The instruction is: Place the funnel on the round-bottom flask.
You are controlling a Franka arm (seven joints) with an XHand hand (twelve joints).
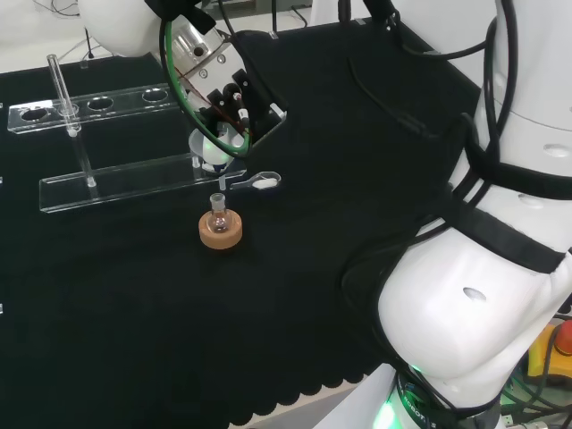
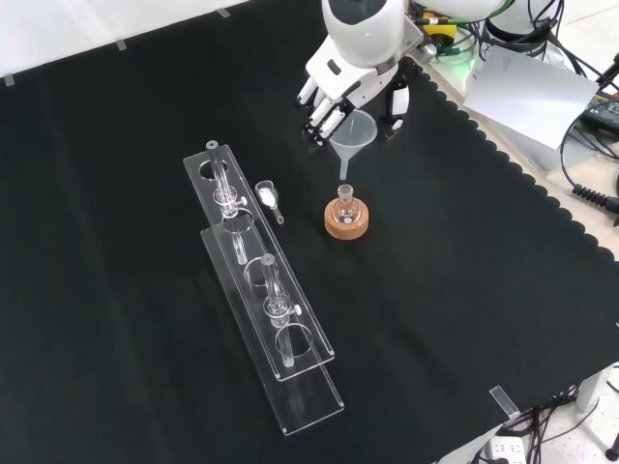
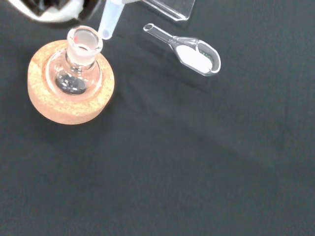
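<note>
A small round-bottom flask (image 2: 346,206) stands upright on a cork ring (image 2: 347,221) near the middle of the cloth. The hand (image 2: 340,97) hangs above it with its fingers curled round the rim of a clear funnel (image 2: 352,135). The funnel's stem (image 2: 345,170) points down and ends just above the flask's mouth. In the wrist view the stem tip (image 3: 109,24) sits beside the open neck (image 3: 84,39), slightly off it, apart from the glass. In the head view the funnel (image 1: 207,150) shows under the hand (image 1: 223,89), above the flask (image 1: 218,214).
A small clear scoop with white powder (image 2: 268,198) lies left of the flask in the front view, also the scoop (image 3: 194,54) close by. One long clear rack (image 2: 261,290) with tubes stands further left. The cloth's scalloped edge (image 2: 503,184) runs at the right.
</note>
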